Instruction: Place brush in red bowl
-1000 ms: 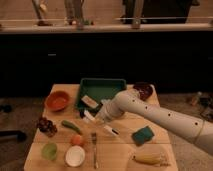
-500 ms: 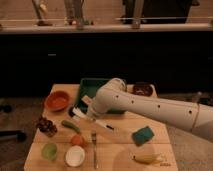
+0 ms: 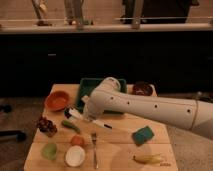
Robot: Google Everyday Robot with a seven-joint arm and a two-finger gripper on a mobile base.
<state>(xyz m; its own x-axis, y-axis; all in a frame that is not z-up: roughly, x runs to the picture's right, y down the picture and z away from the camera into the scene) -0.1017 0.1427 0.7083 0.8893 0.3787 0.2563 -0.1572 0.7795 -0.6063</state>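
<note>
While your gripper (image 3: 76, 113), hovering low just beside the red bowl (image 3: 56, 100), is pinching shut on what looks like the brush (image 3: 102, 124), you are mid-carry, and the next move is calling for 1 short reach over the bowl, then release.

Matt wood table (image 3: 120, 146) w/ smooth red bowl (image 3: 56, 100)

We see a thick, smooth white arm (image 3: 150, 107), tube-shaped, with a row of small dark dots along its side and a rounded, bulbous joint. Its claw (image 3: 72, 112), pale with a dark tip and fingers pressed together, sits low over the left half of the bench (image 3: 120, 145).
</note>
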